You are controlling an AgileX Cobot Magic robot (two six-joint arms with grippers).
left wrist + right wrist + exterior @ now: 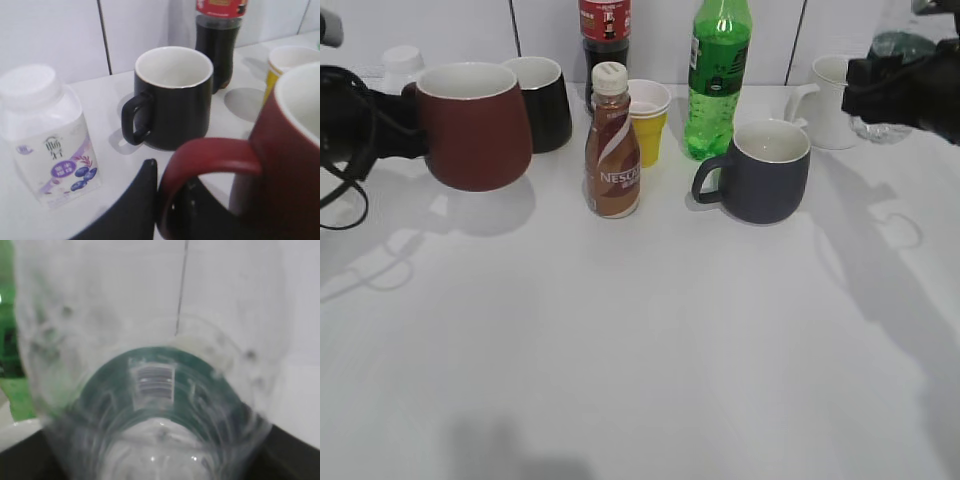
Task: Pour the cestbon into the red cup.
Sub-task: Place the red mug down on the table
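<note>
The left arm's gripper (380, 125) is matte black, a blocky body at the left edge of the exterior view, with thin black cables (342, 190) looping from it in loose curves. In the left wrist view its black plastic fingers (132, 205) are blurred and angular, partly hidden behind the red cup's handle. The right arm's gripper (910, 85) is likewise matte black and angular, its edges blurred.
</note>
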